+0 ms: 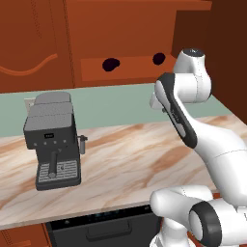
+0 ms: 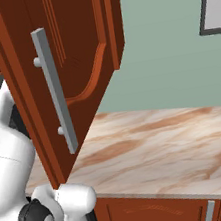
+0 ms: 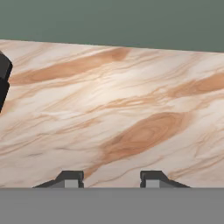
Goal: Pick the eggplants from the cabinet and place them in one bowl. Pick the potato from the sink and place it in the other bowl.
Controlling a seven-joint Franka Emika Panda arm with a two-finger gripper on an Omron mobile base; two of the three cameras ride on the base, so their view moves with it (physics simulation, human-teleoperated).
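- Hand view: my gripper [image 3: 111,178] looks down on the marble counter [image 3: 122,109]; its two dark fingertips [image 3: 70,178] are spread wide apart, with nothing between them, just bare stone beneath.
- Left base view: the two eggplants [image 1: 111,64] [image 1: 159,59] sit as dark blobs in the shelf niche of the cabinet [image 1: 120,29], well apart from each other, one toward the middle of the niche and one near its right end.
- A dark grey coffee machine [image 1: 52,140] stands upright on the counter at the left (its black edge pokes into the hand view's left side).
- My white arm [image 1: 202,130] bends up from the lower right, its elbow near the right-hand eggplant's height.
- Right base view: an open cabinet door [image 2: 69,63] with a grey bar handle [image 2: 55,91] hangs out over the counter beside my arm.
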